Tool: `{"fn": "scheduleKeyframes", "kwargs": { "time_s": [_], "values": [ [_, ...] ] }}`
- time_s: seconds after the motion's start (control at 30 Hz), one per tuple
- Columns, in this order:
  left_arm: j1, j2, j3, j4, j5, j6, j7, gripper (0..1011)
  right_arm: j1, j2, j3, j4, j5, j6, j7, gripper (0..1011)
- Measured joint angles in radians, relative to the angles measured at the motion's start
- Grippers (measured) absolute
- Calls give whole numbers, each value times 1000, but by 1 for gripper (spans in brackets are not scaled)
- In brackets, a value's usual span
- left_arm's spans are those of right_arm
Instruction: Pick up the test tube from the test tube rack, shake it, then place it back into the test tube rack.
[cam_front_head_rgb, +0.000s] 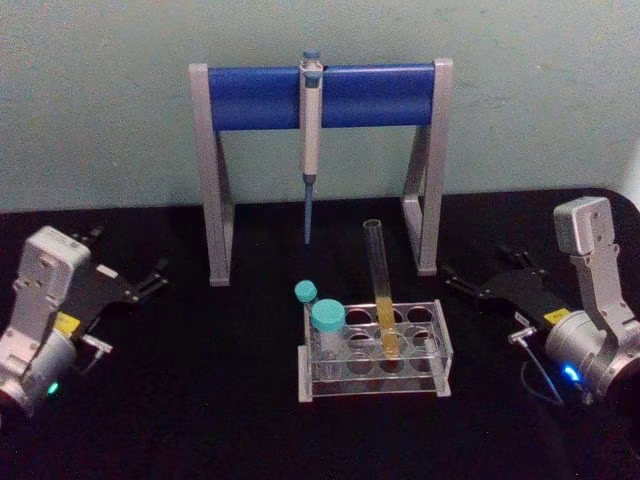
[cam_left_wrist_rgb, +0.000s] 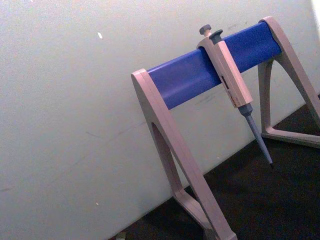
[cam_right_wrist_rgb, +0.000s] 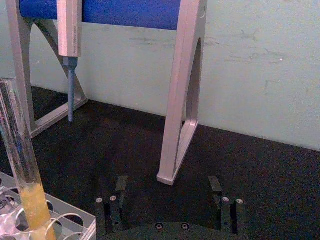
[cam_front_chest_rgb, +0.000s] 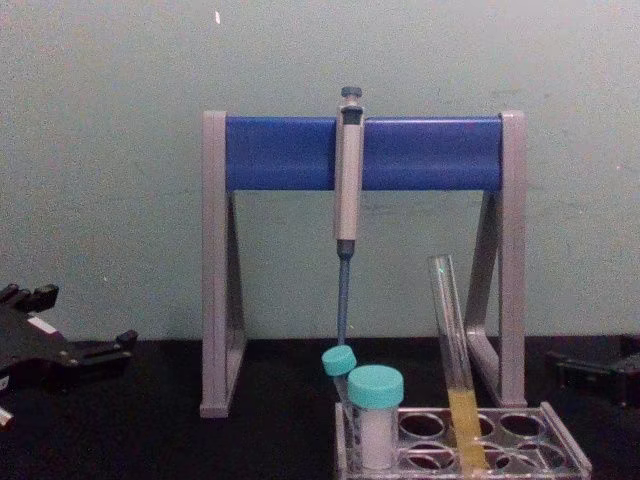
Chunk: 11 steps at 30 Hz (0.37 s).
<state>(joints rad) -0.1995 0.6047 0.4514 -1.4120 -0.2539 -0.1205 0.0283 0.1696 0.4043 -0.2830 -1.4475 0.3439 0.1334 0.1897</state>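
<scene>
The long clear glass test tube (cam_front_head_rgb: 380, 290) with yellow liquid at its bottom leans in a middle hole of the low clear plastic test tube rack (cam_front_head_rgb: 438, 352), untouched, so picking, shaking and replacing all lie ahead, as I judge it. My right gripper (cam_front_head_rgb: 476, 281) rests wide open at three o'clock of the rack, my left gripper (cam_front_head_rgb: 150, 281) at nine o'clock, also spread. My right wrist view shows the parted fingers (cam_right_wrist_rgb: 215, 186) facing the grey-and-blue pipette stand (cam_right_wrist_rgb: 181, 90); the chest view shows the two teal-capped vials (cam_front_chest_rgb: 375, 412) beside the tube.

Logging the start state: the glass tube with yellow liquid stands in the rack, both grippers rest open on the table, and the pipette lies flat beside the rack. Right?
One thing is wrong: the pipette hangs from the blue stand behind the rack, as the head view shows. The tube and the left gripper and right gripper are as you said.
</scene>
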Motion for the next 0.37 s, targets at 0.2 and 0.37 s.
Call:
{"fn": "scheduleKeyframes", "kwargs": {
  "time_s": [0.2, 0.37],
  "values": [
    [0, 0, 0, 0, 0, 0, 0, 1001, 0, 0, 0, 0, 0, 0, 0, 1000],
    [0, 0, 0, 0, 0, 0, 0, 1001, 0, 0, 0, 0, 0, 0, 0, 1000]
  ]
}}
